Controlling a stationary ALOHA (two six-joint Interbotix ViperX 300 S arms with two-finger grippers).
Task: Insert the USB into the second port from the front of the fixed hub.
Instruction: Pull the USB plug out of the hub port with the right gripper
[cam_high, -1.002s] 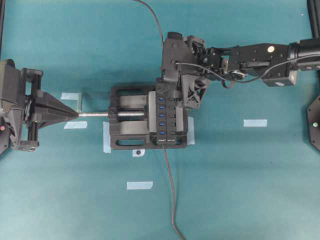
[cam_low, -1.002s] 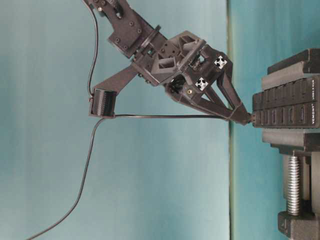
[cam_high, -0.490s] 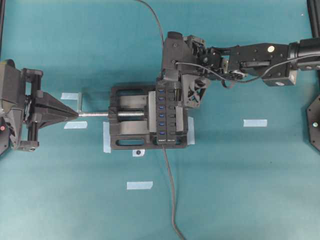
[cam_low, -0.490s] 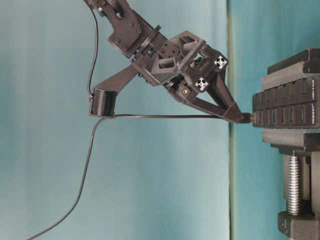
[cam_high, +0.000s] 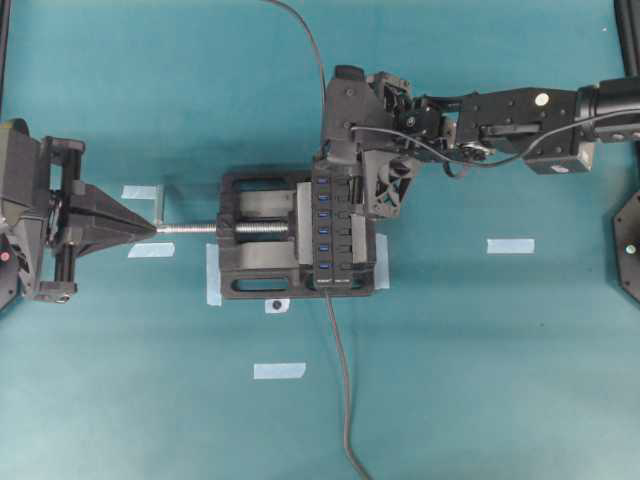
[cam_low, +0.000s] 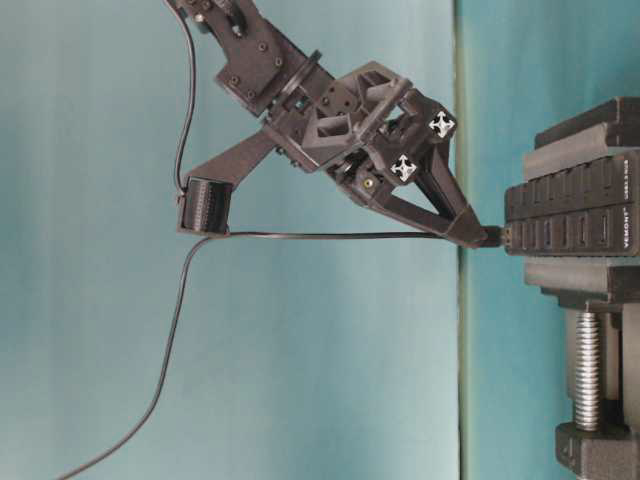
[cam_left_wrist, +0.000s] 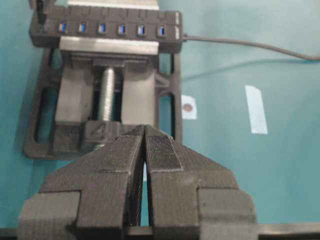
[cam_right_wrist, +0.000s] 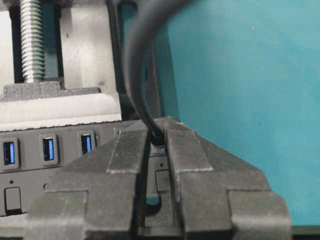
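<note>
The USB (cam_low: 493, 237) is sitting at the hub (cam_high: 330, 228)'s far end socket, pinched in the right gripper (cam_right_wrist: 157, 136)'s closed jaws. The left gripper (cam_left_wrist: 145, 131), jaws together, is holding nothing, well clear beyond the vise (cam_high: 255, 250).

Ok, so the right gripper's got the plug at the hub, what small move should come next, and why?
Probably draw the USB straight back off the fixed hub. The right gripper is shut on it, and it sits at the end socket, past the six blue ones showing, so it needs shifting along to the second port.
</note>
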